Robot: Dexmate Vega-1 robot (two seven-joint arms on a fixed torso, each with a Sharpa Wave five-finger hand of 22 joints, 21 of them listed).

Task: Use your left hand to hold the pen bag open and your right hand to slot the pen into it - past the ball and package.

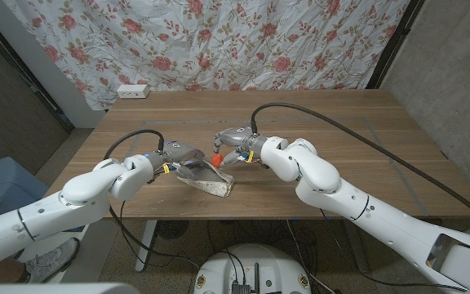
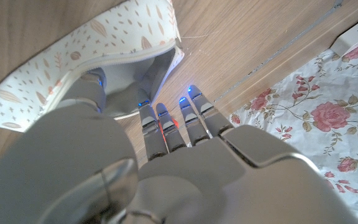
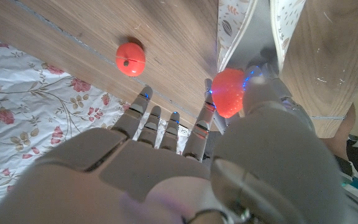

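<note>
Both robot hands meet at the patterned white fabric pen bag (image 1: 206, 181), mid-tabletop (image 1: 357, 147).
Left robot hand (image 1: 182, 159) grips the bag's open rim; right robot hand (image 1: 237, 149) pinches a red strawberry-like object (image 3: 229, 92); a red ball (image 3: 131, 58) lies nearby.

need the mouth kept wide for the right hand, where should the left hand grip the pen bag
Probably the mouth's lip nearest the left hand: the pen bag is soft, and its mouth gapes toward that hand. Come from that side, thumb inside, fingers outside, leaving the opening free.

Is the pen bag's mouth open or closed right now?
Open. In the left wrist view the pen bag gapes, its pale lining exposed, and the left hand has a finger inside the mouth, holding it apart.
</note>
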